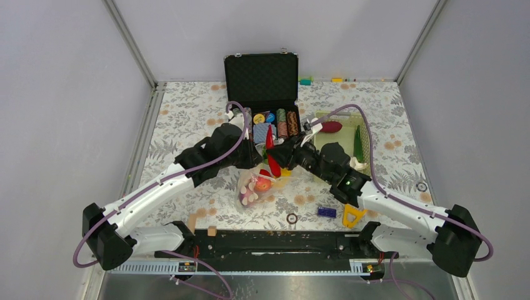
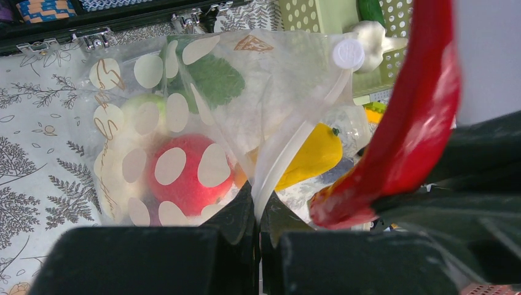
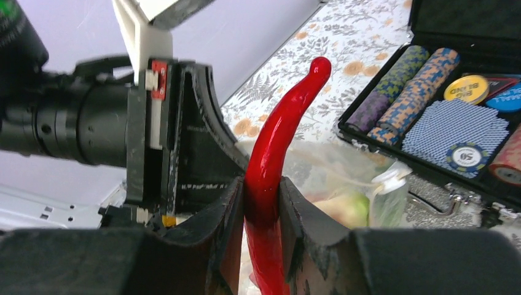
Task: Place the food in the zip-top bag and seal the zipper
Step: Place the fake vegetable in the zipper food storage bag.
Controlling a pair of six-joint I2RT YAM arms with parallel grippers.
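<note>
The zip-top bag [image 1: 253,185] lies in the middle of the table, clear with pale dots. It holds a red round piece [image 2: 184,175], a green leafy piece [image 2: 215,80] and a yellow piece [image 2: 310,157]. My left gripper [image 2: 258,206] is shut on the bag's mouth edge, pinching the white zipper [image 2: 289,153] strip; the slider [image 2: 348,54] sits at the far end. My right gripper [image 3: 263,190] is shut on the red chili [image 3: 282,129], which it holds upright just above the bag's mouth [image 3: 344,178]. In the top view the chili [image 1: 270,140] stands between both grippers.
An open black case [image 1: 262,78] with poker chips and cards stands behind the bag. At the right is a pale green basket [image 1: 342,150] holding a dark red piece and a green piece. A blue block [image 1: 326,212] and a yellow triangle [image 1: 352,215] lie near the right arm.
</note>
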